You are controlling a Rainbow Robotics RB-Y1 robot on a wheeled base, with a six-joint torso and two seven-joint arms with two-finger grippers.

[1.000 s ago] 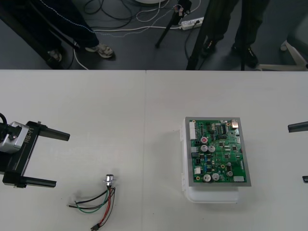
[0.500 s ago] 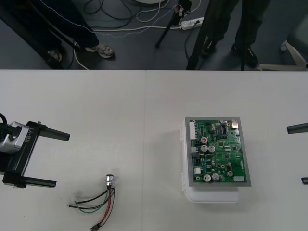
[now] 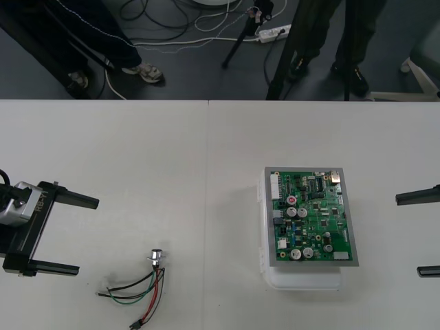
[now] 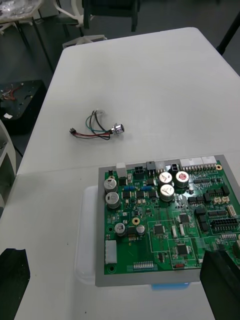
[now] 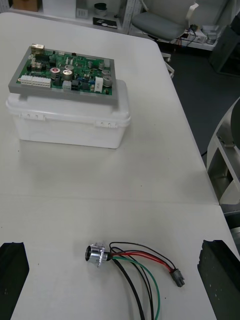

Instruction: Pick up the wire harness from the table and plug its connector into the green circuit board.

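the green board (image 3: 311, 216) lies flat on top of its white box (image 3: 302, 278). it is full of tiny parts and little round silver cans. the wire bundle (image 3: 141, 289) lies loose, well apart from the board, off to the board's left. its red, black and green wires curl. the round metal socket (image 3: 155, 257) is the end nearer the board. the small black plug (image 3: 137, 323) is the end farther from it.

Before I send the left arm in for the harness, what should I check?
1. Left end effector open: ok.
2. Left end effector over harness: not ok, it stands to the harness's left.
3. Harness loose on table: ok.
4. Plug exposed: ok, at the harness's near end.
5. Board unobstructed: ok.
6. Right end effector clear of board: ok, open.
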